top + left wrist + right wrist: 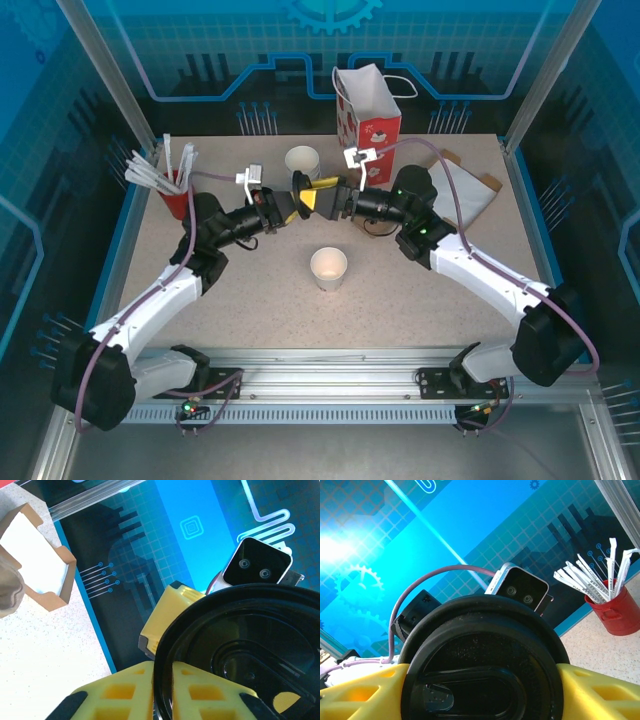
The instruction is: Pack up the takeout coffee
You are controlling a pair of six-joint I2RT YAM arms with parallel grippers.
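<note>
Meeting above the table [250, 300], the left gripper [302, 202] and right gripper [320, 195] have one black lid [480, 665] between them, the left jaws pinching its rim and the right jaws closing around it. The lidless white cup [328, 268] stands below them, apart from both.

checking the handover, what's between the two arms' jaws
A black lid, its rim pinched in the left arm's jaws and spanned by the right arm's jaws; both wrist views show it.
</note>
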